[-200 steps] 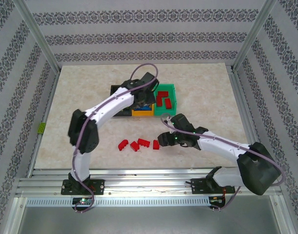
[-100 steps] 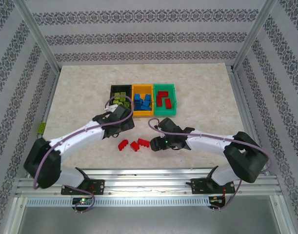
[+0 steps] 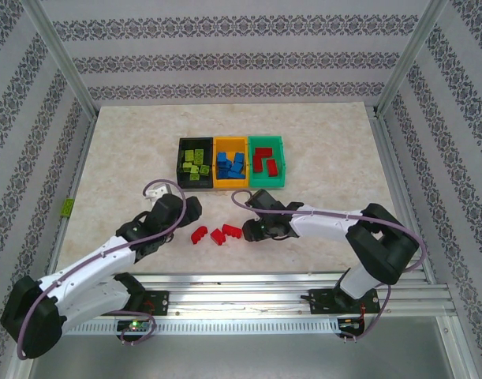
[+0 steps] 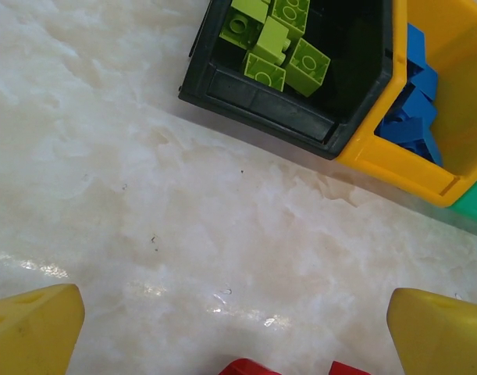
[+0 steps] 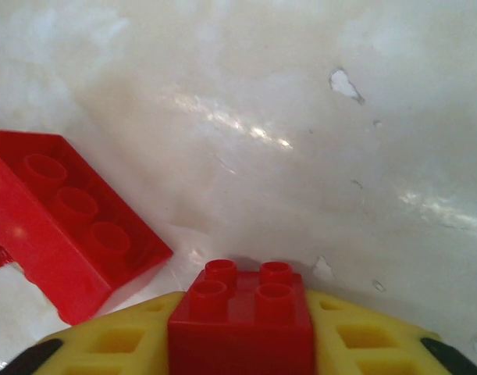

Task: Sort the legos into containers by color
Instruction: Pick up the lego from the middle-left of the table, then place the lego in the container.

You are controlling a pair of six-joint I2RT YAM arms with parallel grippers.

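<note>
Red brick (image 5: pixel 242 312), studs up, is clamped between the right gripper's (image 5: pixel 240 348) yellow fingers (image 5: pixel 113 344). Left gripper (image 4: pixel 238 336) hangs with jaws wide apart above the table (image 3: pixel 130 158), near three loose red bricks (image 3: pixel 218 235).

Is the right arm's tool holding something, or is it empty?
Holding. The right tool is shut on a small red brick, which sits squeezed between its yellow fingers in the wrist view.

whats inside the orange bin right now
A pile of blue legos lies in the orange bin. The floor under the pile, and any brick buried there, is covered.
</note>
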